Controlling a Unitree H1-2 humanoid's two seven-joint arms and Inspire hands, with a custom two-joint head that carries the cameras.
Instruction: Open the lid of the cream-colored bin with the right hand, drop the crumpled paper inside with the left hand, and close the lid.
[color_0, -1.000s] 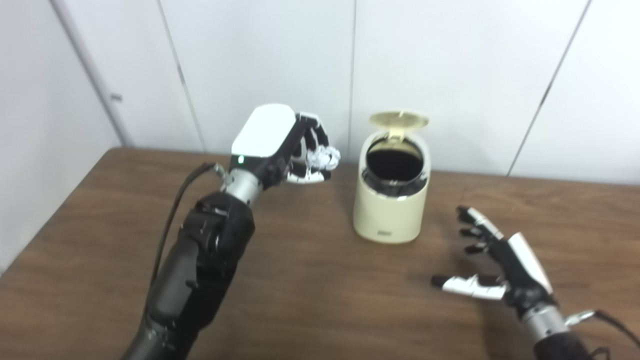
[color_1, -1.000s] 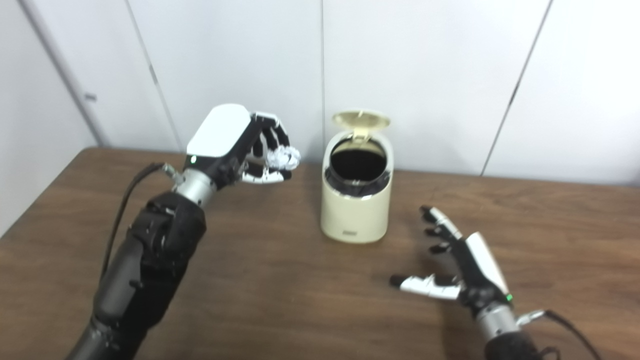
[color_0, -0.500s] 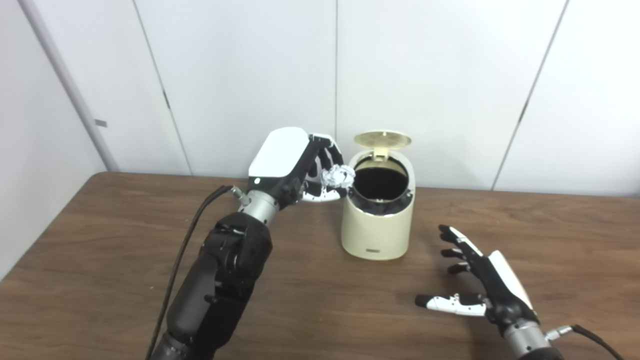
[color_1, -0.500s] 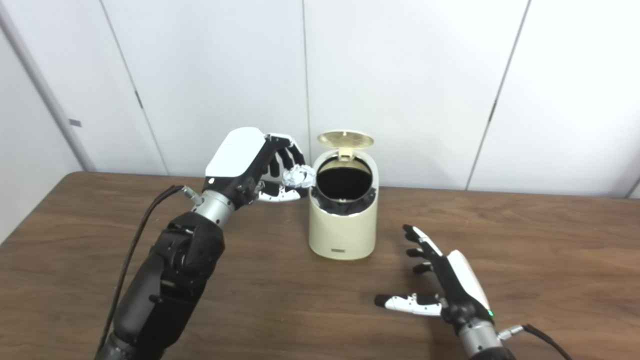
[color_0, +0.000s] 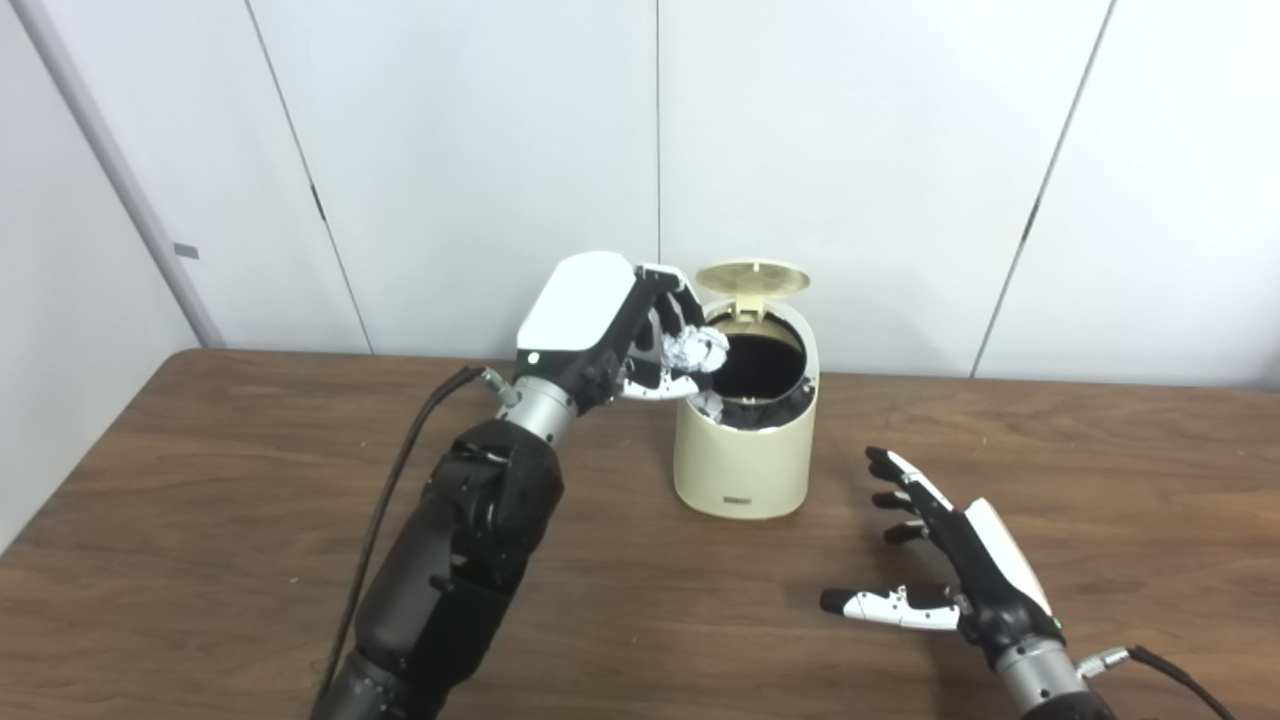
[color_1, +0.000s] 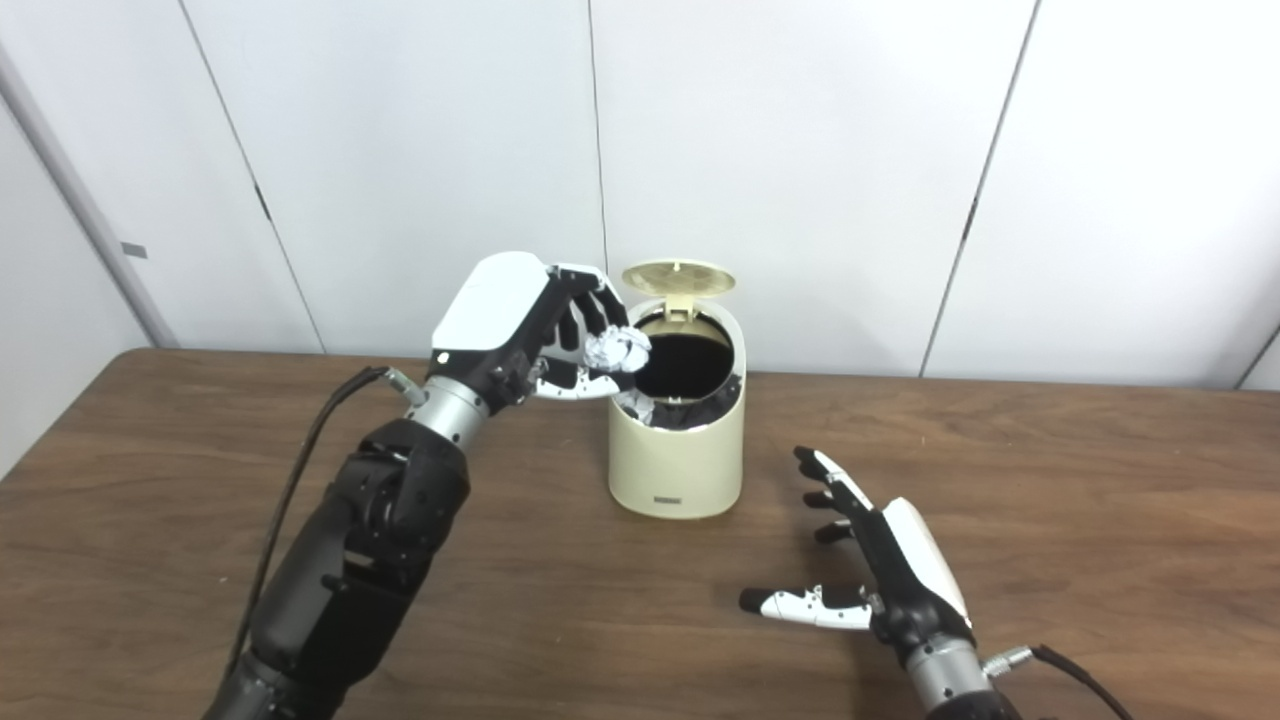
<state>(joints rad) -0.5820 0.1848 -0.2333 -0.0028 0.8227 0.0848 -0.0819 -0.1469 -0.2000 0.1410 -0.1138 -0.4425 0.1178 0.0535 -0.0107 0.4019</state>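
Note:
The cream-colored bin (color_0: 742, 460) stands on the brown table near the back wall, its round lid (color_0: 752, 277) tipped up behind a dark opening. My left hand (color_0: 610, 325) is raised at the bin's left rim, shut on the crumpled white paper (color_0: 692, 349), which hangs over the edge of the opening. A pale reflection or scrap shows just inside the left rim. My right hand (color_0: 950, 565) rests low over the table to the bin's front right, open with fingers spread and nothing in it.
The wooden table (color_0: 200, 520) runs to the white panelled wall (color_0: 900, 150) right behind the bin. A black cable (color_0: 395, 510) trails along my left forearm. Bare tabletop lies on both sides of the bin.
My left hand has carried the paper rightward from beside the bin to over the left rim of the opening. The camera has shifted. My right hand stays open over the table.

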